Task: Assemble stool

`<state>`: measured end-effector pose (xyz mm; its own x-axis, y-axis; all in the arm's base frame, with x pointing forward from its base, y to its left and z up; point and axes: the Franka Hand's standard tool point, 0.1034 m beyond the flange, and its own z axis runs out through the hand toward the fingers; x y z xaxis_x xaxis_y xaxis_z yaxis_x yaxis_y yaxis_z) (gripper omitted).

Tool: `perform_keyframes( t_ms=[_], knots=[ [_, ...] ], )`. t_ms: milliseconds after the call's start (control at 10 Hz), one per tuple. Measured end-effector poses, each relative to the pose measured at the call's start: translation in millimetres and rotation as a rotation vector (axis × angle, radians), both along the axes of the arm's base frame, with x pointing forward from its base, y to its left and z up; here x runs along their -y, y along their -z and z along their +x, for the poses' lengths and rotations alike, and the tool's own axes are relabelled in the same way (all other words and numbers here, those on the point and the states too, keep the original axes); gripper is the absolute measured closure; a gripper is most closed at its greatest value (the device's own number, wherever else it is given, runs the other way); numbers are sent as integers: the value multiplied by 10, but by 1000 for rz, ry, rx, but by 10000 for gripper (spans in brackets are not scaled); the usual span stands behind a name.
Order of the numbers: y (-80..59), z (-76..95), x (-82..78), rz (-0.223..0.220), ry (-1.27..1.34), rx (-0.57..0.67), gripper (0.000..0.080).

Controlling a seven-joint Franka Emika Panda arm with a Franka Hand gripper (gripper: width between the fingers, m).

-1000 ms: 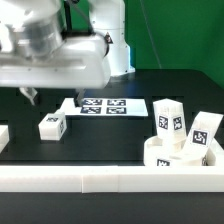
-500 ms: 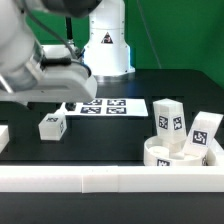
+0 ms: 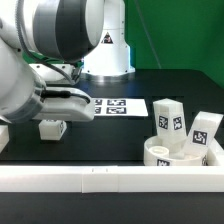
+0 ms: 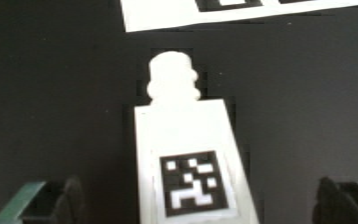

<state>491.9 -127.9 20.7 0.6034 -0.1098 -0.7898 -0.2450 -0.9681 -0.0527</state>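
Jaws stand wide open: the gripper (image 4: 197, 203) straddles, without touching, a small white tagged block leg (image 4: 190, 140) lying on the black table (image 4: 51, 90) near the marker board (image 3: 120, 106). At the exterior view's right sit the white round plastic seat disc (image 3: 160, 153) and 2 upright tagged legs (image 3: 168, 120).

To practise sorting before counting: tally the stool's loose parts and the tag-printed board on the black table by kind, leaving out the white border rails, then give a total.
Legs: 3
Round seat: 1
Marker board: 1
Total: 5
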Motion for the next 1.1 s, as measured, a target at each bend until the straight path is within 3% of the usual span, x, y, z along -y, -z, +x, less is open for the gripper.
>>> perform_keyframes(
  t_ms=[200,500,600,700,900,1100],
  knots=[
    [105,-32,-14,3,-9,16,151],
    [137,-37,-31,-17,-8,37,151],
    [134,-32,-28,-18,-7,38,275],
    [123,-19,-26,-18,-8,41,459],
    [-7,44,-43,-17,-4,54,465],
    [-357,168,-190,-49,35,48,465]
  ],
)
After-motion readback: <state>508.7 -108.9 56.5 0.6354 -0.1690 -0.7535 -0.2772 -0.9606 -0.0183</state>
